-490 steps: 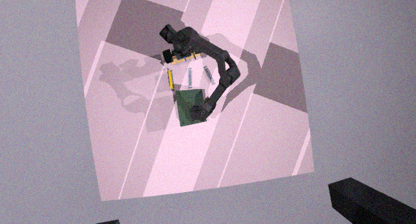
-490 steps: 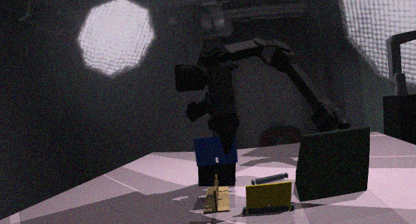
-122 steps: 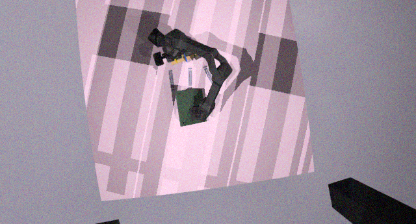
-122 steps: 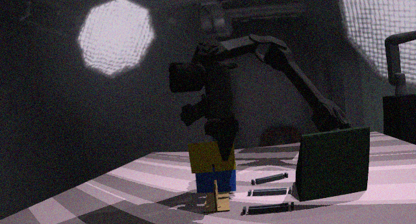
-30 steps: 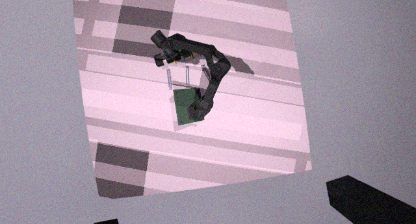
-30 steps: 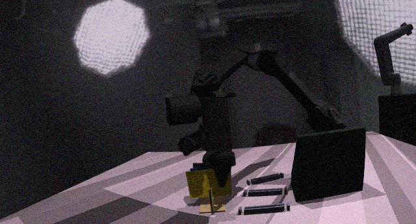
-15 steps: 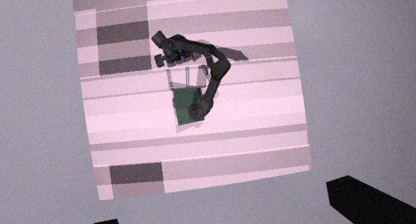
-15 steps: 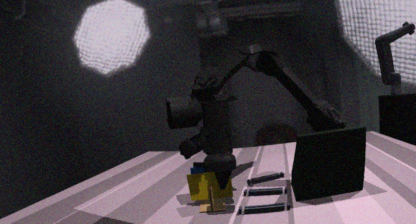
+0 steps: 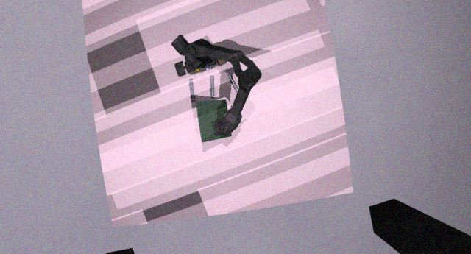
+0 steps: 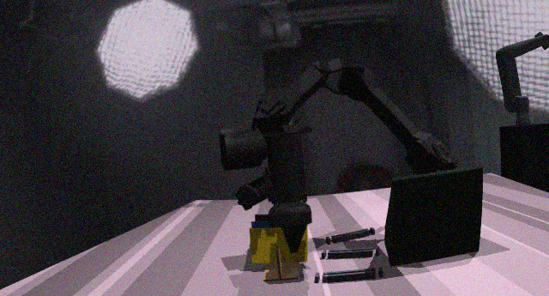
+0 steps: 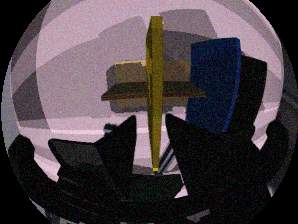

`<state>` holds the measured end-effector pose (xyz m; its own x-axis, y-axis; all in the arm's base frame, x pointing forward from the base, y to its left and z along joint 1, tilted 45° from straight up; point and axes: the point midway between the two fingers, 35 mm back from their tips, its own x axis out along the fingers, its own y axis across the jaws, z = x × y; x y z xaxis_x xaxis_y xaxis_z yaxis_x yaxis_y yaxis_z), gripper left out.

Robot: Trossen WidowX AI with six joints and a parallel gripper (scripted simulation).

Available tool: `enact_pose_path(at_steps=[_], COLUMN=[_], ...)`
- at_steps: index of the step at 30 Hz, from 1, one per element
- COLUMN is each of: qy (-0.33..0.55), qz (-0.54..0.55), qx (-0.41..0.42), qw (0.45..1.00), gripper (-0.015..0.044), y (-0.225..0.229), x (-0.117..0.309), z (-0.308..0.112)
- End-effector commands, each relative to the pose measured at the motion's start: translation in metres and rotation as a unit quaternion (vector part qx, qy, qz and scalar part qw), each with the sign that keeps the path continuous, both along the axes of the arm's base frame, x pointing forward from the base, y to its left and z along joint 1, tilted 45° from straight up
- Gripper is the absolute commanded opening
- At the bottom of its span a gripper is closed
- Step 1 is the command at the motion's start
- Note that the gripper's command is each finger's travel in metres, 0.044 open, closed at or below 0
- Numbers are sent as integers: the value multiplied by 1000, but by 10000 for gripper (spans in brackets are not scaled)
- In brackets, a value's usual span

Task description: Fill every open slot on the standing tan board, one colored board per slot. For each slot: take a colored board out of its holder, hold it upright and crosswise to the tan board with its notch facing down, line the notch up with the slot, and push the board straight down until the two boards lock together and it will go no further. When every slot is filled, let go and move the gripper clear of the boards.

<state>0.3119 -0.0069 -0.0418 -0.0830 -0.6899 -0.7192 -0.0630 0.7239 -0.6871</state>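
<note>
End effector (image 10: 295, 250) (image 11: 150, 119) — parted around the yellow board (image 10: 262, 245) (image 11: 156, 65).

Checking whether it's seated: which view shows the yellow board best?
The wrist view: the yellow board stands whole between the open fingers. The exterior shows its face, partly hidden; the top, only a speck.

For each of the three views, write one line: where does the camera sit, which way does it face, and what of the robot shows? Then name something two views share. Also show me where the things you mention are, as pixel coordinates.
Top: high overhead, facing down; arm and green block (image 9: 210, 115) (image 10: 435, 216).
Exterior: low beside the table (image 9: 276, 143) (image 10: 171, 249), looking across; arm and gripper (image 10: 296, 249) (image 11: 150, 119) in profile.
Wrist: on the arm, facing past its fingers at the yellow board (image 10: 266, 244) (image 11: 155, 75).
Exterior and wrist share the blue board (image 10: 260, 224) (image 11: 214, 82).
</note>
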Motion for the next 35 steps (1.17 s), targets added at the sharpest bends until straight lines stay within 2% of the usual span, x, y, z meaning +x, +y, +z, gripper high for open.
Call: enact_pose_path(at_steps=[1,6,13,35], qy=[0,0,1,1], qz=[0,0,3,3], qx=[0,0,0,0], qw=[1000,1000,1000,1000], gripper=[163,163,163,163], y=[0,2,54,54], x=[0,1,6,7], z=[0,2,54,54])
